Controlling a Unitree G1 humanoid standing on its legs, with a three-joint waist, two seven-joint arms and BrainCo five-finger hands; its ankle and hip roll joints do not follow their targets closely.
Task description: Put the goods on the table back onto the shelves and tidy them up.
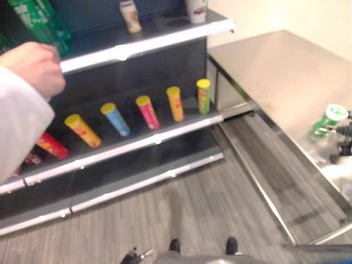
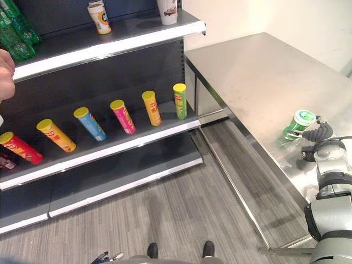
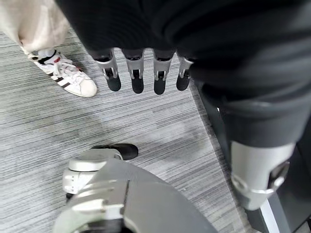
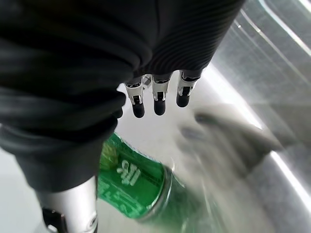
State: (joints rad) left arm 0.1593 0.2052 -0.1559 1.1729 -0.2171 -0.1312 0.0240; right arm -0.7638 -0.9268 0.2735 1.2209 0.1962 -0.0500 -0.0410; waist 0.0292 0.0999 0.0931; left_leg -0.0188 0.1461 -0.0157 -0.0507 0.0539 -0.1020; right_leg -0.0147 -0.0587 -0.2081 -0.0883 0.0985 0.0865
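Observation:
A green can with a white lid (image 2: 300, 124) stands on the steel table (image 2: 258, 77) near its front right edge. My right hand (image 2: 320, 133) is just beside it, with its open fingers around it. In the right wrist view the fingers (image 4: 159, 97) hang straight above the table, and the green can (image 4: 136, 187) stands between them and the thumb, not gripped. My left hand (image 3: 137, 73) hangs low over the floor with straight fingers, holding nothing. The shelves (image 2: 110, 47) stand to the left of the table.
Several chip tubes stand in a row on the middle shelf, from red (image 2: 19, 147) to green (image 2: 180, 100). Green bottles (image 2: 16, 30), a small bottle (image 2: 99, 16) and a white cup (image 2: 168, 11) stand on the top shelf. A person's hand (image 1: 36, 66) reaches toward it; their shoe (image 3: 68, 80) is close by.

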